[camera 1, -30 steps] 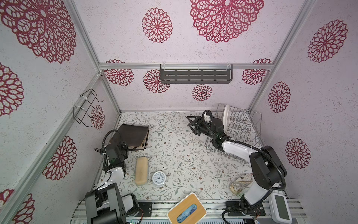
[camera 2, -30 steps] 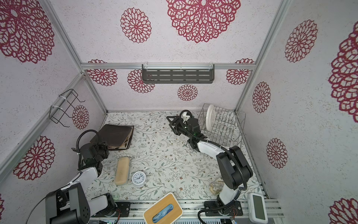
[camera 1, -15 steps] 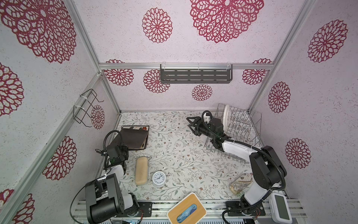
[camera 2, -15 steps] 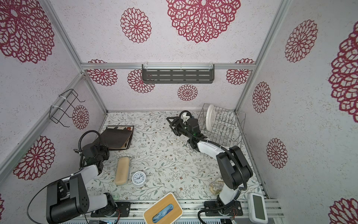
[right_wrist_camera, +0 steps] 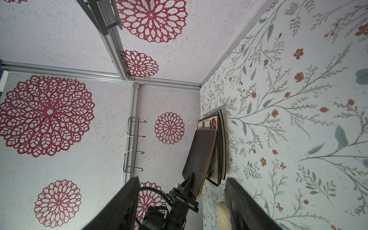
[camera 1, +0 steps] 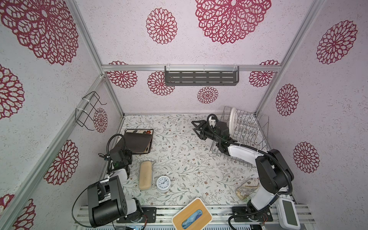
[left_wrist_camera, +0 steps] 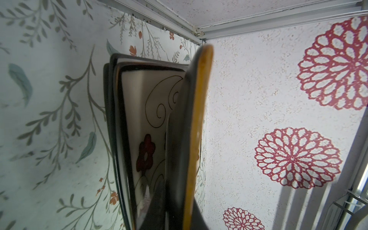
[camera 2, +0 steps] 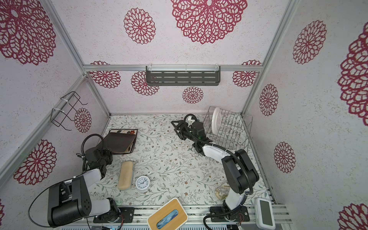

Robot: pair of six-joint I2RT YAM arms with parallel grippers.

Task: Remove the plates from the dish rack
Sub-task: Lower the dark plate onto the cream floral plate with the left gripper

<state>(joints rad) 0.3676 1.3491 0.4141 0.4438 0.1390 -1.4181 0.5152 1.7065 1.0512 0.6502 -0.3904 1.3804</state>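
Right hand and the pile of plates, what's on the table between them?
Nothing. Between the open right hand and the pile of plates there is only bare flowery table, as both top views show.

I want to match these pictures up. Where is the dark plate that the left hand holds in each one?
In a top view: dark plate, left of middle.
In a top view: left of middle too.
Left wrist: centre, edge-on.
Right wrist: lower middle.
Shared landmark: the flowered plate beneath it.
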